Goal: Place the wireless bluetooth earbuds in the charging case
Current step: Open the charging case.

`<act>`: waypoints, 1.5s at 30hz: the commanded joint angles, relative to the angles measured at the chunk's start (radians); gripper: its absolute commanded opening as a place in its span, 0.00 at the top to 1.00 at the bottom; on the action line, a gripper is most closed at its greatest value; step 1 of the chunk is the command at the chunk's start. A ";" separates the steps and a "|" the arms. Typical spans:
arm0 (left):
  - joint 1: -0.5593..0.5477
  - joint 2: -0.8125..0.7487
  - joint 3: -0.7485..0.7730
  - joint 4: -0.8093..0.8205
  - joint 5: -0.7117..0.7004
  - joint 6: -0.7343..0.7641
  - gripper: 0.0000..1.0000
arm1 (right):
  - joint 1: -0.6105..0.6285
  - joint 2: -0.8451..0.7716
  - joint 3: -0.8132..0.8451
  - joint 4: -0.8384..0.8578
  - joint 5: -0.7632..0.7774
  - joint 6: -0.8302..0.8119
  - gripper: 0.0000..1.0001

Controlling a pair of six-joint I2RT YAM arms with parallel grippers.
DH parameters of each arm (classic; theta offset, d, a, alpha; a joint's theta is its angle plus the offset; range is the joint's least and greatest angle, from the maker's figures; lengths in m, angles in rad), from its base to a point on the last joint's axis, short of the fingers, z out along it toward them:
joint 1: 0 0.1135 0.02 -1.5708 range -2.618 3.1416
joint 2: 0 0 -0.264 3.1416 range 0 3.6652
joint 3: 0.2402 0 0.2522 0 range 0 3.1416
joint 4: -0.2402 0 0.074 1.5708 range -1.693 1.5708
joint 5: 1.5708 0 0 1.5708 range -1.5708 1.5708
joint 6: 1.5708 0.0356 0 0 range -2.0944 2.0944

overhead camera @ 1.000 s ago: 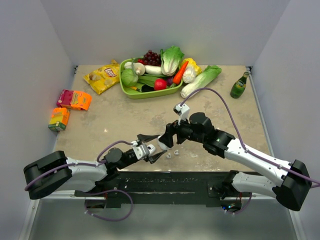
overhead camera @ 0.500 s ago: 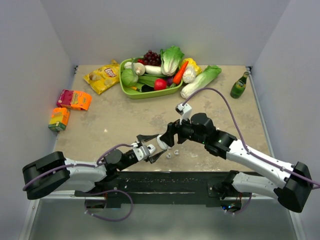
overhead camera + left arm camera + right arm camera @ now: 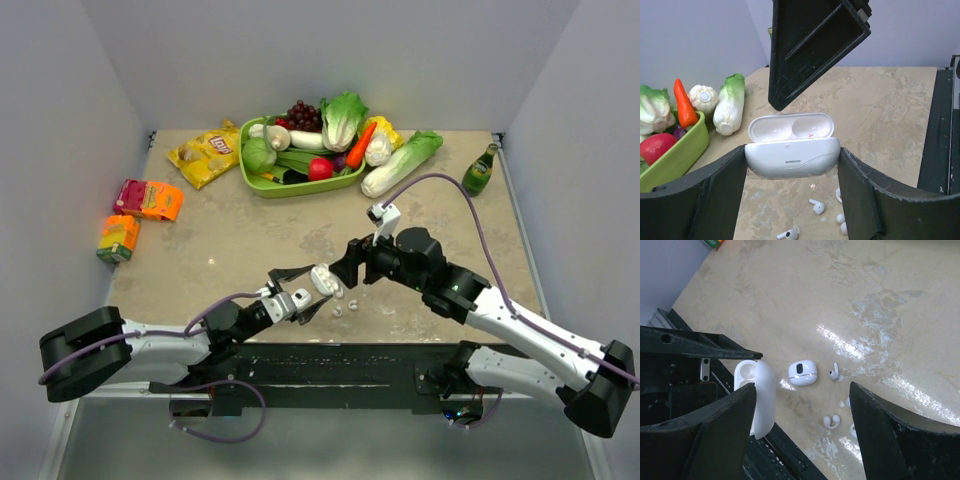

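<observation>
My left gripper [image 3: 302, 289] is shut on a white charging case [image 3: 323, 278] and holds it above the table near the front edge. In the left wrist view the case [image 3: 792, 157] sits between the fingers with its lid [image 3: 790, 127] open and both wells empty. Several tiny white earbuds [image 3: 816, 206] lie on the table below it; they also show in the top view [image 3: 338, 311] and in the right wrist view [image 3: 834, 372]. My right gripper [image 3: 350, 272] is open and empty, just right of the case [image 3: 762, 400], above the earbuds.
A second small white case [image 3: 802, 373] lies closed on the table beside the buds. A green tray [image 3: 250, 178] of vegetables, a chips bag [image 3: 205, 152], a green bottle [image 3: 479, 172] and juice cartons [image 3: 148, 199] stand farther back. The black front rail [image 3: 790, 460] runs close under the held case.
My right gripper has moved only slightly and stays close beside the case. My left gripper has raised the case slightly.
</observation>
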 commanded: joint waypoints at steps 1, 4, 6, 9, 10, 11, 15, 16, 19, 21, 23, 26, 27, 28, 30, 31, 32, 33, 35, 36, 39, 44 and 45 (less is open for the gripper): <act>-0.012 -0.021 0.013 0.200 -0.022 0.032 1.00 | -0.002 -0.054 -0.003 0.062 -0.052 0.036 0.23; -0.014 -0.027 0.011 0.208 -0.022 0.032 1.00 | -0.002 -0.034 0.004 0.077 -0.111 0.046 0.24; -0.014 -0.033 0.011 0.209 -0.022 0.032 1.00 | -0.003 -0.024 -0.003 0.092 -0.146 0.055 0.25; -0.017 -0.035 0.013 0.209 -0.025 0.037 1.00 | -0.003 -0.010 -0.014 0.131 -0.174 0.064 0.27; -0.018 -0.038 0.011 0.211 -0.025 0.037 1.00 | -0.002 -0.004 -0.013 0.129 -0.178 0.066 0.28; -0.018 -0.038 0.013 0.212 -0.025 0.037 1.00 | -0.002 0.007 -0.013 0.128 -0.180 0.069 0.29; -0.023 -0.046 0.011 0.214 -0.025 0.038 1.00 | -0.002 0.020 -0.022 0.129 -0.177 0.075 0.33; -0.023 -0.046 0.010 0.214 -0.025 0.041 1.00 | -0.003 0.019 -0.023 0.135 -0.177 0.079 0.34; -0.024 -0.047 0.003 0.223 -0.028 0.041 1.00 | -0.002 0.021 -0.028 0.137 -0.169 0.084 0.37; -0.024 -0.049 0.000 0.232 -0.028 0.044 1.00 | -0.002 0.021 -0.031 0.138 -0.163 0.087 0.39; -0.027 -0.050 -0.003 0.237 -0.033 0.044 1.00 | -0.005 0.018 -0.033 0.143 -0.163 0.092 0.40; -0.031 -0.056 -0.006 0.238 -0.034 0.049 1.00 | -0.020 0.006 -0.043 0.157 -0.174 0.102 0.41; -0.031 -0.056 -0.006 0.238 -0.038 0.050 1.00 | -0.023 0.006 -0.046 0.160 -0.181 0.104 0.41; -0.032 -0.056 -0.007 0.238 -0.038 0.052 1.00 | -0.028 0.004 -0.046 0.161 -0.184 0.106 0.42; -0.034 -0.059 -0.009 0.238 -0.039 0.052 1.00 | -0.037 0.003 -0.051 0.165 -0.194 0.109 0.43; -0.035 -0.059 -0.009 0.238 -0.041 0.052 1.00 | -0.039 -0.002 -0.054 0.166 -0.197 0.110 0.45; -0.037 -0.059 -0.010 0.240 -0.042 0.053 1.00 | -0.042 -0.003 -0.059 0.168 -0.201 0.115 0.46; -0.037 -0.059 -0.010 0.240 -0.042 0.052 1.00 | -0.045 -0.005 -0.063 0.166 -0.206 0.118 0.46; -0.038 -0.058 -0.010 0.241 -0.044 0.054 1.00 | -0.052 -0.005 -0.066 0.189 -0.217 0.119 0.49; -0.040 -0.058 -0.010 0.241 -0.044 0.054 1.00 | -0.052 -0.005 -0.068 0.192 -0.221 0.121 0.50; -0.040 -0.053 -0.009 0.245 -0.047 0.054 1.00 | -0.054 -0.007 -0.069 0.209 -0.244 0.121 0.54; -0.040 -0.032 -0.004 0.263 -0.047 0.054 1.00 | -0.054 0.006 -0.060 0.223 -0.284 0.115 0.59; -0.040 -0.030 -0.004 0.266 -0.048 0.054 1.00 | -0.056 0.010 -0.059 0.223 -0.287 0.115 0.61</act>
